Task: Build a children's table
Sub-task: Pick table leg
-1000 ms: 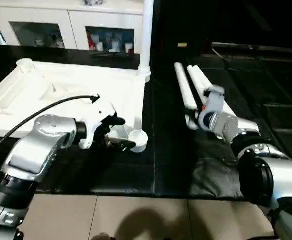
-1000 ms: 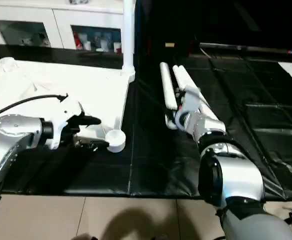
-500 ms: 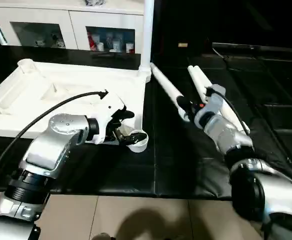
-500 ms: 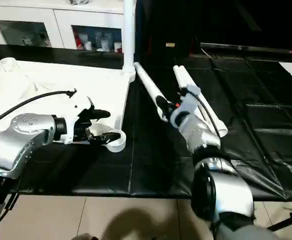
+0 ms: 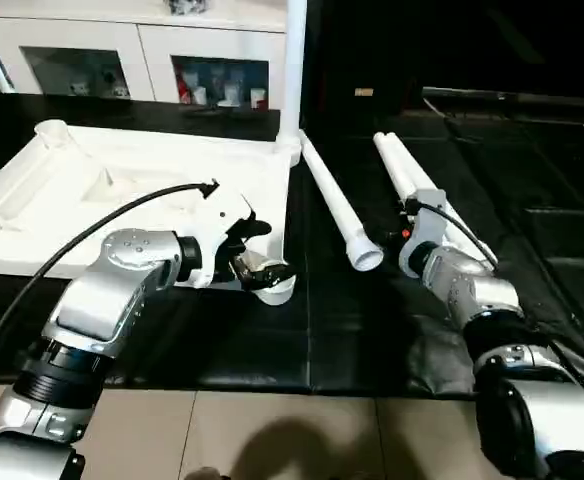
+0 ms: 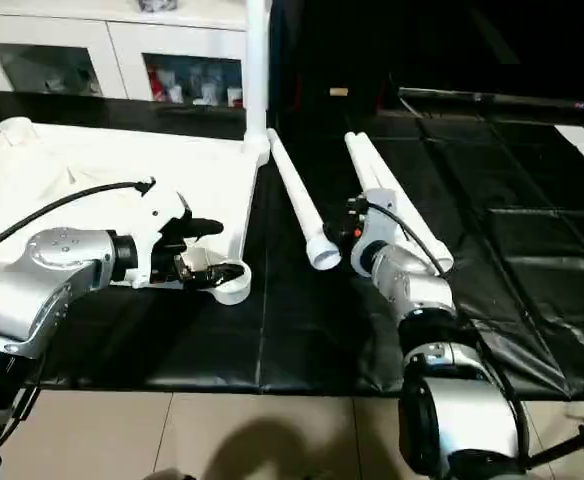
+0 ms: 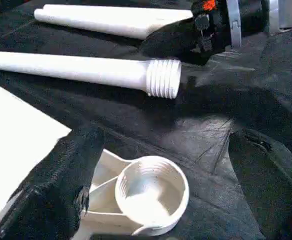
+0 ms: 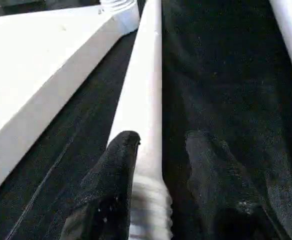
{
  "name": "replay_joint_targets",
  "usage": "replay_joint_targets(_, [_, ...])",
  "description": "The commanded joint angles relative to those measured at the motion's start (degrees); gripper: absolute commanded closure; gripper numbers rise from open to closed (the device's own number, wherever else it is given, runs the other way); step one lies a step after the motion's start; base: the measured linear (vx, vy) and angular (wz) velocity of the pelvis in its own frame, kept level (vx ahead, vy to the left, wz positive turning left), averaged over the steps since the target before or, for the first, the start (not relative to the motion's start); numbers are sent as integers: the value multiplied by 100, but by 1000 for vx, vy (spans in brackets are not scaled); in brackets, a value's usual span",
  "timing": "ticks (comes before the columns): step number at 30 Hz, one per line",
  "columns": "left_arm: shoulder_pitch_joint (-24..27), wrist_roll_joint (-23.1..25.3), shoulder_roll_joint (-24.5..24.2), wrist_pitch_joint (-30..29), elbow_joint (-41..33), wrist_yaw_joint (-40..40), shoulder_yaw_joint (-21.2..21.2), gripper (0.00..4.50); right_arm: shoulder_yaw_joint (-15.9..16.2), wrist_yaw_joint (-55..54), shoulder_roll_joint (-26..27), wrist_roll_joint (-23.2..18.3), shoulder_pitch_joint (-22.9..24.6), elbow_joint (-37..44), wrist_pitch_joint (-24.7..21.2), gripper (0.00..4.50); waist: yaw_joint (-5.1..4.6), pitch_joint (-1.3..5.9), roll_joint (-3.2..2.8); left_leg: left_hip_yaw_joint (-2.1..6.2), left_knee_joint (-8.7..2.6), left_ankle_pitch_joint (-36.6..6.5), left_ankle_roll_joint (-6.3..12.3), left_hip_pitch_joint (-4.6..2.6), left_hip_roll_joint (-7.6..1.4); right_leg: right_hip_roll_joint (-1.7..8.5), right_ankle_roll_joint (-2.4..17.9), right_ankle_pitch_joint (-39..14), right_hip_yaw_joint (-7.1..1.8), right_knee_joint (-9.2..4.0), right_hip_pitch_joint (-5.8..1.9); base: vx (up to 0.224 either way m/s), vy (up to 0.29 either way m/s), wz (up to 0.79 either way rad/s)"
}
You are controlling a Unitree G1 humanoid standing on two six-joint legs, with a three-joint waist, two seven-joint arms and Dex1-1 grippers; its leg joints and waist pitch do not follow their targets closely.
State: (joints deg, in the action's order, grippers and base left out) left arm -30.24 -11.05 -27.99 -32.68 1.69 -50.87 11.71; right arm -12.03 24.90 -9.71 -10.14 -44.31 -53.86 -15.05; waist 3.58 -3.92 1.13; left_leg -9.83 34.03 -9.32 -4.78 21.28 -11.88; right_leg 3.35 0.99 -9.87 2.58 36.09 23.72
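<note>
From the head camera, the white table top (image 5: 122,190) lies ribbed side up on the black mat (image 5: 372,330), with one leg (image 5: 294,60) standing upright in its far corner socket. The left gripper (image 5: 257,262) hovers with fingers spread wide around the near corner socket (image 5: 277,285). A loose leg (image 5: 334,205) lies on the mat just beside the top's edge, threaded end toward the robot, and two more legs (image 5: 407,175) lie together further right. The right gripper (image 6: 352,232) sits close to that threaded end.

The left wrist camera looks between its black fingers (image 7: 61,185) at the round socket (image 7: 152,192) (ridged inside), neither finger touching it.

In the right wrist camera, the loose leg (image 8: 145,100) runs between the two fingers (image 8: 111,190); whether they pinch it I cannot tell.
</note>
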Motion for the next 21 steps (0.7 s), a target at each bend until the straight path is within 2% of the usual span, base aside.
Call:
replay_joint_targets(1, [-7, 54, -8, 37, 13, 30, 51, 0, -38, -19, -62, -32, -132, 145, -77, 245, 17, 450, -62, -9, -355, -1387, -163, -67, -44, 331, 1089, -1495, -196, -453, -296, 0, 0, 0])
replay_joint_targets(5, [0, 42, -17, 32, -20, 26, 59, 0, 4, 24, -114, -46, -379, 194, -229, 208, 12, 463, -59, -14, -346, -1221, -131, -50, -42, 321, 1156, -1180, -196, -418, -308, 0, 0, 0])
replay_joint_targets(11, [33, 12, -80, -32, -147, -74, 80, 0, 158, -116, -205, 212, -1280, -873, -165, 162, -6, 434, -70, -16, -341, -1487, -193, -61, -41, 328, 1169, -1517, -195, -444, -275, 0, 0, 0])
replay_joint_targets(14, [76, -13, -99, -65, -228, -72, 61, 0, 183, -238, -195, 293, -1567, -1254, -222, 148, -3, 445, -77, -13, -339, -1421, -202, -55, -47, 334, 1204, -1340, -199, -423, -286, 0, 0, 0])
replay_joint_targets(18, [367, -151, -226, -385, -661, -51, -27, 0, 280, -692, -175, 534, -1841, -1763, -276, 106, 11, 455, -18, -13, -342, -1255, -204, -31, -63, 346, 1282, -1108, -193, -365, -300, 0, 0, 0])
replay_joint_targets(21, [642, -232, -386, -606, -1010, -44, -103, 0, 343, -901, -154, 637, -1915, -1949, -296, 81, 23, 453, -28, -16, -341, -1279, -203, -36, -65, 348, 1243, -1141, -191, -357, -281, 0, 0, 0])
